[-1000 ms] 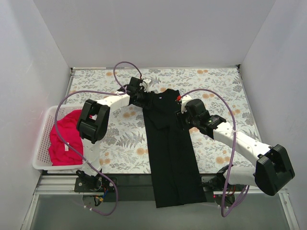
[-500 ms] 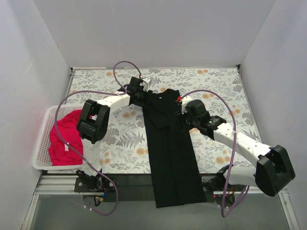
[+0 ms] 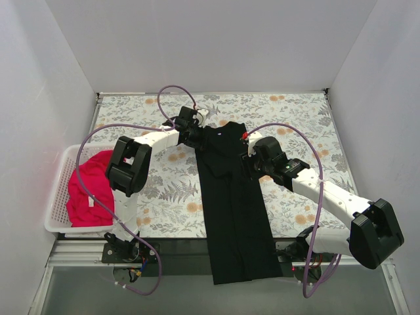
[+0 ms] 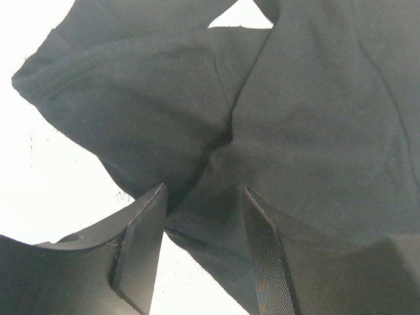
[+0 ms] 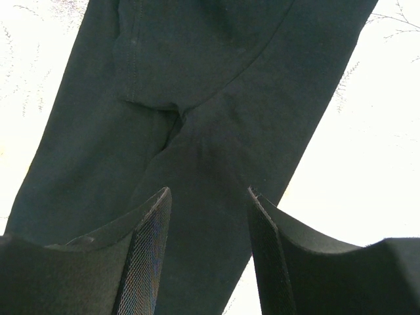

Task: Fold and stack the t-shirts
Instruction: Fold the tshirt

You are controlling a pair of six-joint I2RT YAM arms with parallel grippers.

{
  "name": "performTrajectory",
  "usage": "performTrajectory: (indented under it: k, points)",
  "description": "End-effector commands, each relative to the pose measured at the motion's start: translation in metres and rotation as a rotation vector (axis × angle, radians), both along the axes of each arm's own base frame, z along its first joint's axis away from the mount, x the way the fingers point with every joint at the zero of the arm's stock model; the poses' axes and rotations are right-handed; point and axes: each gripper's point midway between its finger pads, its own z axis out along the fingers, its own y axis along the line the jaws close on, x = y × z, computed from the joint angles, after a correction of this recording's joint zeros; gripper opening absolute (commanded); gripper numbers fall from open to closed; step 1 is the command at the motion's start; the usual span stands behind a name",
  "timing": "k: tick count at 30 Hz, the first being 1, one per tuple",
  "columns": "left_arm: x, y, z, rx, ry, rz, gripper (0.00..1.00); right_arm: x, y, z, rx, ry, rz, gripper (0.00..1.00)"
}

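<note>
Left gripper (image 4: 203,191), jaws apart, presses the far left corner of the black t-shirt (image 3: 233,203). Right gripper (image 5: 209,191), jaws apart, presses its right edge. The shirt lies long, far to near, between the 2 arms. The red-pink t-shirt (image 3: 88,190) sits far left of it.

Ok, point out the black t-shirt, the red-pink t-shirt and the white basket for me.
black t-shirt (image 3: 233,203): top external view, middle of its long folded body.
red-pink t-shirt (image 3: 88,190): top external view, centre of the bunched cloth.
basket (image 3: 65,229): top external view, its near white wall.
</note>
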Motion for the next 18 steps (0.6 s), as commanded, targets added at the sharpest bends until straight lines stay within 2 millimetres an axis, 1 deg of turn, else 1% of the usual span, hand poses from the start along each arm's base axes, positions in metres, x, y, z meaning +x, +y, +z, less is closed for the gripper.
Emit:
performTrajectory:
  k: [1, 4, 7, 9, 11, 12, 15, 16, 17, 18]
  points:
    - [0.001, -0.001, 0.005, 0.016, 0.005, -0.011, 0.48, 0.003, 0.003, 0.008, 0.031, -0.024, 0.001, 0.56]
    - [-0.004, 0.001, 0.004, 0.023, 0.033, -0.009, 0.45, 0.003, 0.004, 0.008, 0.033, -0.023, 0.003, 0.56]
    - [-0.01, 0.003, 0.004, 0.03, 0.056, -0.009, 0.38, 0.003, 0.004, 0.007, 0.034, -0.022, 0.004, 0.56]
    - [-0.009, 0.005, 0.007, 0.037, 0.055, -0.003, 0.29, 0.003, 0.004, 0.008, 0.034, -0.024, 0.004, 0.56]
    - [-0.006, 0.006, 0.013, 0.044, 0.046, 0.006, 0.24, 0.003, 0.004, 0.008, 0.035, -0.025, 0.007, 0.56]
    - [-0.005, 0.006, 0.015, 0.046, 0.044, 0.008, 0.19, 0.003, 0.004, 0.008, 0.035, -0.025, 0.005, 0.56]
    - [0.0, 0.005, 0.024, 0.051, 0.034, 0.015, 0.11, 0.002, 0.003, 0.009, 0.037, -0.027, 0.005, 0.56]
    - [-0.001, 0.006, 0.025, 0.057, 0.043, 0.015, 0.09, 0.003, 0.003, 0.009, 0.037, -0.029, 0.006, 0.55]
    - [0.003, 0.005, 0.031, 0.054, 0.034, 0.021, 0.08, 0.002, 0.003, 0.009, 0.037, -0.029, 0.003, 0.56]
    - [0.003, 0.004, 0.032, 0.056, 0.038, 0.025, 0.07, 0.003, 0.003, 0.01, 0.037, -0.031, 0.002, 0.56]
